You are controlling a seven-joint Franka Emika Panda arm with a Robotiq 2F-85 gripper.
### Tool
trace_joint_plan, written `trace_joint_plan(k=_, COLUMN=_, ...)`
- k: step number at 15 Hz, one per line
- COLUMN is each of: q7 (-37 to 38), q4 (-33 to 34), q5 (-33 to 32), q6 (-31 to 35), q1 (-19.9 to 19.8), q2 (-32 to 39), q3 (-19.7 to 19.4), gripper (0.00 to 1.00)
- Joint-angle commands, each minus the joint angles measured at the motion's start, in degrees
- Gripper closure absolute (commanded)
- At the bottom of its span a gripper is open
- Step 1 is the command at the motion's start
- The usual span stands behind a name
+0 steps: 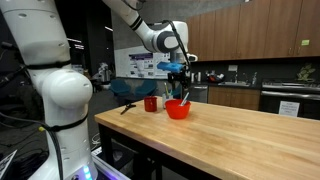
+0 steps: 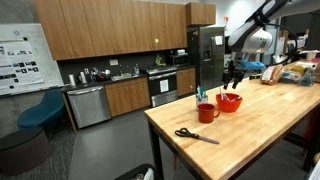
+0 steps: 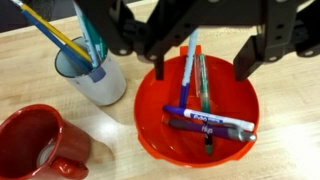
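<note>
Dark fingers (image 3: 250, 50) fill the top of the wrist view, spread wide and empty above the red bowl (image 3: 155, 135) holding pens (image 3: 210, 125); a white cup (image 3: 100, 85) sits at ten o'clock, a red mug (image 3: 40, 150) at eight. In both exterior views, bowl and mug stand together on the counter (image 2: 260, 140), with scissors (image 2: 195, 134) lying nearby.
</note>
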Motion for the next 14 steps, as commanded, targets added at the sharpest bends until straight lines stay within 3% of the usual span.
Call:
trace_joint_plan(k=1, q7=-1.44, q4=1.55, q5=1.31, q6=2.25, q1=1.02, q2=1.24, q3=1.31, gripper=0.00)
trace_joint_plan(k=8, q7=-5.85, q4=8.22, q5=9.16, q6=-4.04, q1=4.02, q2=6.27, q3=2.59, gripper=0.00)
trace_joint_plan(k=14, q7=-1.85, q4=17.47, q5=7.40, q6=-11.90, q1=3.03, q2=12.21, q3=4.55, gripper=0.00)
